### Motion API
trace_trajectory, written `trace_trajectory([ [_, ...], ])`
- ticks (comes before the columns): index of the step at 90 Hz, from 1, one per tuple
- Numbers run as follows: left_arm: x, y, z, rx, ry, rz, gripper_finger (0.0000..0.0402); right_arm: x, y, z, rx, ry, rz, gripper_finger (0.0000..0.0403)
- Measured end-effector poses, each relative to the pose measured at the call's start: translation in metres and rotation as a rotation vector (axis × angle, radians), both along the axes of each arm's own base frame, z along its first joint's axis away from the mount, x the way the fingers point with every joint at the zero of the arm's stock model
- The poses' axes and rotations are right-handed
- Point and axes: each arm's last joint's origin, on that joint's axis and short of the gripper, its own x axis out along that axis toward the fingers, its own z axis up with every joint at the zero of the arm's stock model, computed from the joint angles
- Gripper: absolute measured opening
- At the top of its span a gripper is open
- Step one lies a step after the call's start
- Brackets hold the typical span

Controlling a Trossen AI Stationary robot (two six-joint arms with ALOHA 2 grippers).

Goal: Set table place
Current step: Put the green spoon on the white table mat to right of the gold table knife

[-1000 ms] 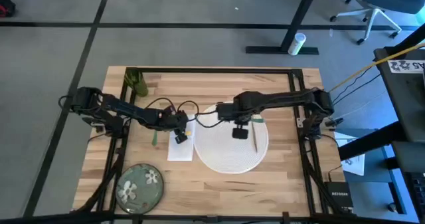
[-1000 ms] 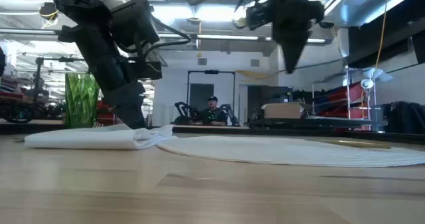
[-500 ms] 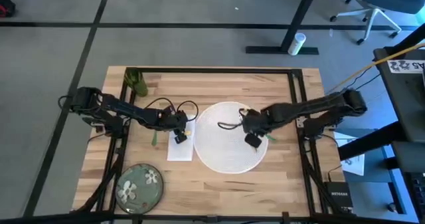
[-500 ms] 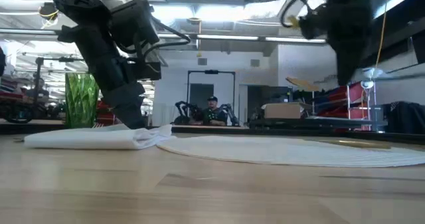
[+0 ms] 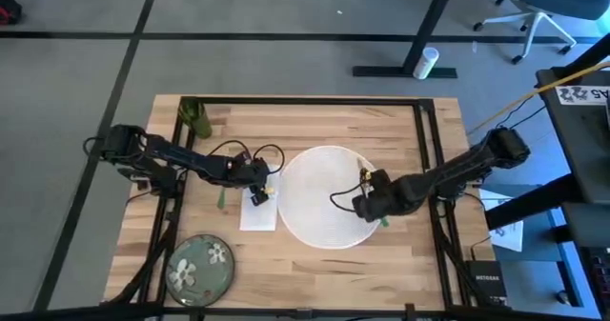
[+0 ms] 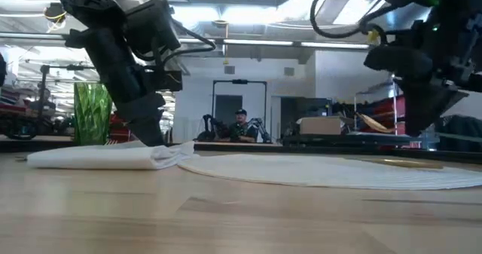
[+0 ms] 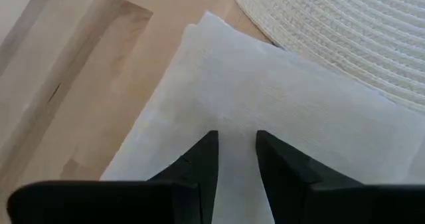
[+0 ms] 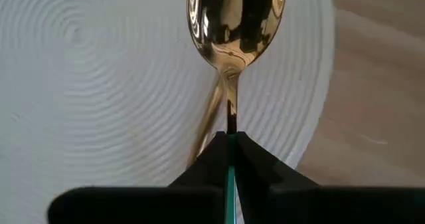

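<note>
napkin (image 5: pixel 259 210) left of placemat (image 5: pixel 319 192), plate (image 5: pixel 201 266) at table's (image 5: pixel 315 121) near-left corner

We can read only two markings, both in the high view, one on the bench and one off it, at the picture's right edge. A small black box (image 5: pixel 485 284) on the bench near the lower right carries the white word "NETGEAR". A white tag (image 5: pixel 583 94) on the dark equipment at the upper right shows large dark characters that we cannot make out with certainty.
</note>
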Motion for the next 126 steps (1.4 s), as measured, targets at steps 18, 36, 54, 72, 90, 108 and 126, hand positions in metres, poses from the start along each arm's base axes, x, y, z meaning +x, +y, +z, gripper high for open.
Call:
trace_trajectory([
  [18, 0.000, 0.000, 0.000, -0.005, -0.005, 0.009, 0.0088, -0.002, -0.014, 0.000, -0.045, 0.042, -0.075, 0.0000],
  [36, 0.000, 0.000, 0.000, -0.009, -0.009, 0.016, 0.0088, 0.001, -0.035, -0.001, -0.089, 0.072, -0.105, 0.0000],
  [54, 0.000, 0.000, 0.000, -0.018, -0.016, 0.034, 0.0088, 0.001, -0.046, -0.013, -0.098, 0.037, -0.122, 0.0000],
  [72, 0.000, 0.000, 0.000, -0.020, -0.018, 0.037, 0.0088, -0.004, -0.046, -0.033, -0.062, -0.038, -0.162, 0.0000],
  [90, 0.000, 0.000, 0.000, -0.020, -0.018, 0.037, 0.0088, -0.004, -0.046, -0.035, -0.051, -0.050, -0.168, 0.0000],
  [108, 0.000, 0.000, 0.000, -0.020, -0.017, 0.037, 0.0088, -0.004, -0.044, -0.035, -0.008, -0.042, -0.165, 0.0000],
  [126, 0.000, 0.000, 0.000, -0.020, -0.017, 0.036, 0.0088, -0.003, -0.043, -0.030, 0.024, -0.013, -0.170, 0.0000],
])
